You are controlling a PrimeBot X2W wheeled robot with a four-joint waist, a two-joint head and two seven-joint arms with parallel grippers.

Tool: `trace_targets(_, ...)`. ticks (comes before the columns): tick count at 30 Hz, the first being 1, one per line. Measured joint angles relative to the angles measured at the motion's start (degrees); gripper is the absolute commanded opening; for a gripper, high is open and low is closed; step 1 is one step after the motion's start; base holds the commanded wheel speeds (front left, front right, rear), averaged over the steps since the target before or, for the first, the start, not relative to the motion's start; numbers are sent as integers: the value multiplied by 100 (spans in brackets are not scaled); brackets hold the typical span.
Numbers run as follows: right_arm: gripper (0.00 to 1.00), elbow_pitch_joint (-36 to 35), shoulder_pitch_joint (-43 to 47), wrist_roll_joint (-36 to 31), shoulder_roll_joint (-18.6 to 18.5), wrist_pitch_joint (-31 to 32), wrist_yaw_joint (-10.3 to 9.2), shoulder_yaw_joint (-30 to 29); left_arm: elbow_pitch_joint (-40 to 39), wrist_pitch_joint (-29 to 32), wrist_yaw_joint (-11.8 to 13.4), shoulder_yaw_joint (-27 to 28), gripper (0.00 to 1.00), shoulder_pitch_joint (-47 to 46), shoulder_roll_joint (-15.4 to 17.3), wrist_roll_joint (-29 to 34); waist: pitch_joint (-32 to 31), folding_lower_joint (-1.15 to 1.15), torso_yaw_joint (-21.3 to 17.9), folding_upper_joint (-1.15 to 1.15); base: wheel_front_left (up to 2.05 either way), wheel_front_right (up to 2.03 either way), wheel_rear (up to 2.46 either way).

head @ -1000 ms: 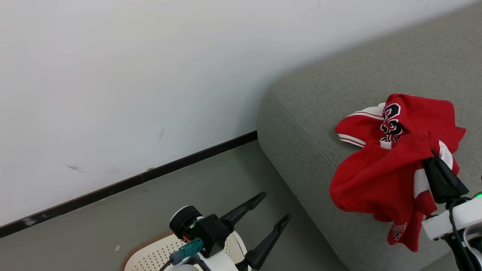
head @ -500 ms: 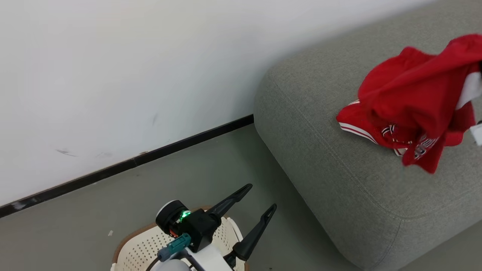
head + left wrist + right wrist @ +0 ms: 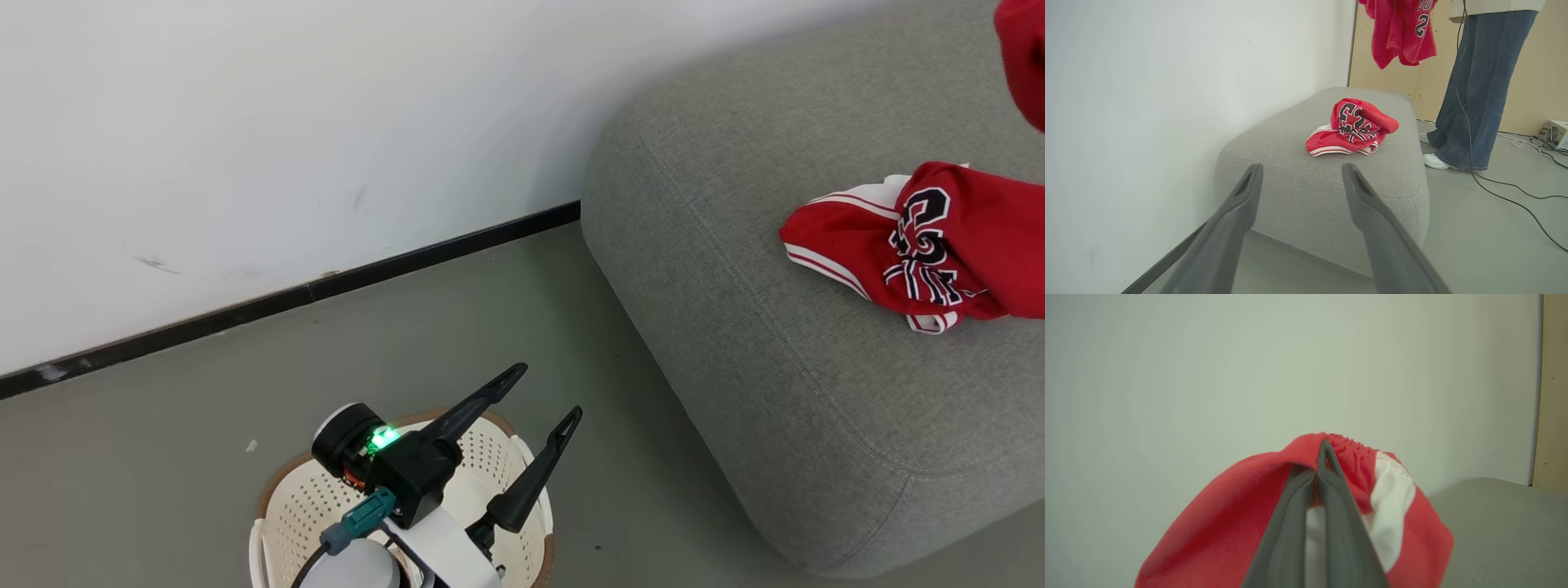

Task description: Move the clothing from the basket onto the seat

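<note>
One red garment (image 3: 922, 249) with dark lettering lies bunched on the grey seat (image 3: 735, 269), also visible as the garment (image 3: 1351, 127) on the seat (image 3: 1298, 179) in the left wrist view. A second red garment (image 3: 1398, 30) hangs in the air above the seat's far end, its edge (image 3: 1024, 57) at the head view's top right. My right gripper (image 3: 1321, 457) is shut on its elastic waistband (image 3: 1347, 447). My left gripper (image 3: 543, 396) stands open over the white basket (image 3: 286, 510), nothing between its fingers (image 3: 1241, 204).
The basket stands on the grey floor (image 3: 408, 327) near the seat's corner, beside a white wall (image 3: 286, 122) with a black baseboard. A person in jeans (image 3: 1474, 81) stands past the seat's far end, with cables (image 3: 1515, 188) on the floor there.
My right gripper has lifted the second garment up from the seat and out to the head view's top right. The head camera has shifted; the left gripper stays open above the basket.
</note>
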Motion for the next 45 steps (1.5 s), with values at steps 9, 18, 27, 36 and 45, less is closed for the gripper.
trace_targets(9,0,701,-215,-415,-280,54,1,-156,-207,66,24,11,100,-131,42,82,323,0,259,0,0,0,0)
trace_targets(18,0,1308,-275,-554,-409,-166,1,-338,-446,188,16,-97,100,-376,-40,118,629,0,481,0,0,0,0)
trace_targets(27,0,2096,262,-693,-48,-572,1,-438,-512,319,-46,-341,100,-681,-151,153,1023,1,678,0,0,0,0)
trace_targets(36,0,2643,733,-683,346,-925,1,-712,-453,369,-90,-342,100,-885,-126,174,1330,0,759,0,0,0,0)
trace_targets(45,0,3002,841,-657,433,-1066,1,-945,-367,367,-93,-336,100,-1018,-122,197,1538,0,793,0,0,0,0)
